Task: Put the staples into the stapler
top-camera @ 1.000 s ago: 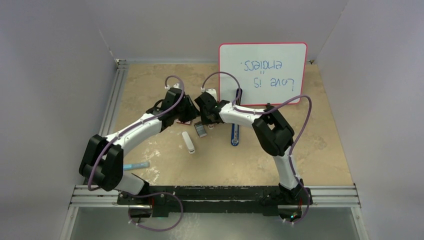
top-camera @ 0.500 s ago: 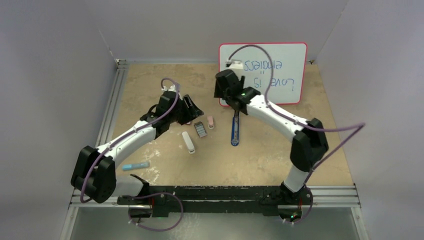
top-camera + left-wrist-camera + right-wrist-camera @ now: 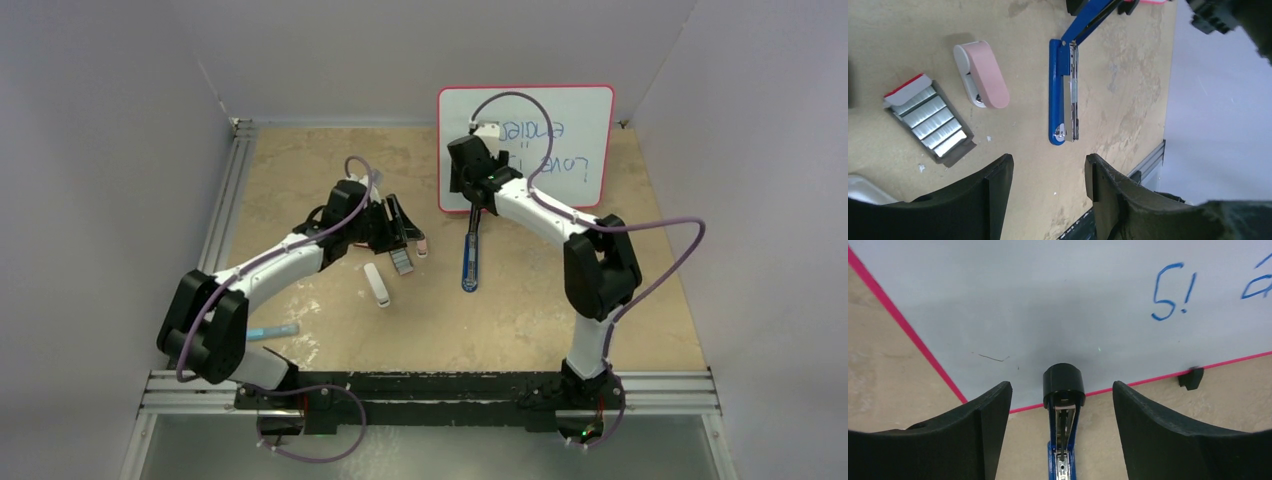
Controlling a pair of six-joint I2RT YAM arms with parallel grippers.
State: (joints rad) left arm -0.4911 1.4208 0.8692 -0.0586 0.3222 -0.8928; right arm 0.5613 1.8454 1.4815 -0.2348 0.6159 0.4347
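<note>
The stapler (image 3: 469,262) lies open on the table, its blue top swung up toward the whiteboard and its metal channel bared. In the left wrist view the stapler (image 3: 1065,95) shows its channel; in the right wrist view the stapler (image 3: 1062,450) ends in a black cap. The staples (image 3: 402,260) sit left of it as several silvery strips (image 3: 930,120) in an opened small box with a red-and-white flap. My left gripper (image 3: 403,228) is open and empty well above the staples, its gap (image 3: 1048,175) over bare table. My right gripper (image 3: 476,203) is open, its jaws either side of the raised top (image 3: 1061,392) without touching it.
A pink piece (image 3: 421,243) lies between the staples and the stapler, and also shows in the left wrist view (image 3: 988,75). A white oblong bar (image 3: 377,284) lies nearer the bases. A light-blue stick (image 3: 270,331) is at the left. A pink-framed whiteboard (image 3: 525,145) stands behind.
My right gripper has drawn back from the staples to the stapler's far end by the whiteboard. My left gripper has swung right, over the staples.
</note>
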